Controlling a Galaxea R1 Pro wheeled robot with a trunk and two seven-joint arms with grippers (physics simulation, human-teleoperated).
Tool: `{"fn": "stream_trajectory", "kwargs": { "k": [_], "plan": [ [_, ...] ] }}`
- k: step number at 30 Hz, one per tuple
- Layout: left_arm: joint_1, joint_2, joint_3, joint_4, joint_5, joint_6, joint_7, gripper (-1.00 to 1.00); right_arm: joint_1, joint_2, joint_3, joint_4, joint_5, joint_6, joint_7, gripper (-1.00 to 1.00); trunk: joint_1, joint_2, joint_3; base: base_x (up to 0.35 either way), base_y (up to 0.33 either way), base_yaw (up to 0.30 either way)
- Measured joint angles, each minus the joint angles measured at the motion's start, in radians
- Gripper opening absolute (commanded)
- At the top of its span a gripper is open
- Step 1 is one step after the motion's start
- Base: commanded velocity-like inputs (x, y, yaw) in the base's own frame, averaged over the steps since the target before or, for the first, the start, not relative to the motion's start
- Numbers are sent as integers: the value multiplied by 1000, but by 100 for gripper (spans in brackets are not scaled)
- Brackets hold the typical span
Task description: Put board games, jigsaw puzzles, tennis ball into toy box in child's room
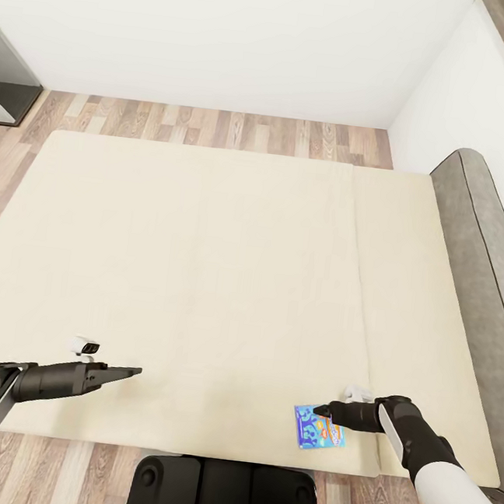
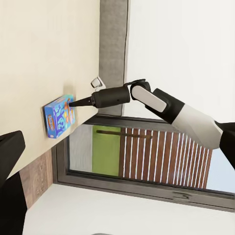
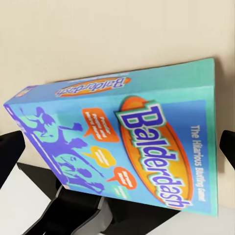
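One board game (image 1: 319, 429), a blue Balderdash box (image 3: 132, 142), lies flat on the cream bed (image 1: 202, 278) near its front right edge. My right gripper (image 1: 320, 408) hangs over the box's far edge, open, with its fingers (image 3: 10, 154) spread to either side of the box. The left wrist view shows that gripper's tip (image 2: 73, 104) right at the box (image 2: 58, 115). My left gripper (image 1: 133, 372) hovers low over the bed's front left part, open and empty, far from the box. The toy box, table, puzzles and ball are out of view.
A grey padded headboard (image 1: 479, 254) runs along the bed's right side against the white wall. Wood floor (image 1: 219, 127) borders the bed's far and left sides. Dark furniture (image 1: 9, 83) stands at the far left. My base (image 1: 225, 491) is at the bed's front edge.
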Motion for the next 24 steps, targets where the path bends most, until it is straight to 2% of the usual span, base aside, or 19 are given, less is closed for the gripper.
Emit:
{"fn": "stream_trajectory", "kwargs": {
  "k": [24],
  "plan": [
    [0,0,0,0,0,0,0,100,0,5,3,3,4,15,-6,100,0,0,0,0,0,0]
  ]
}}
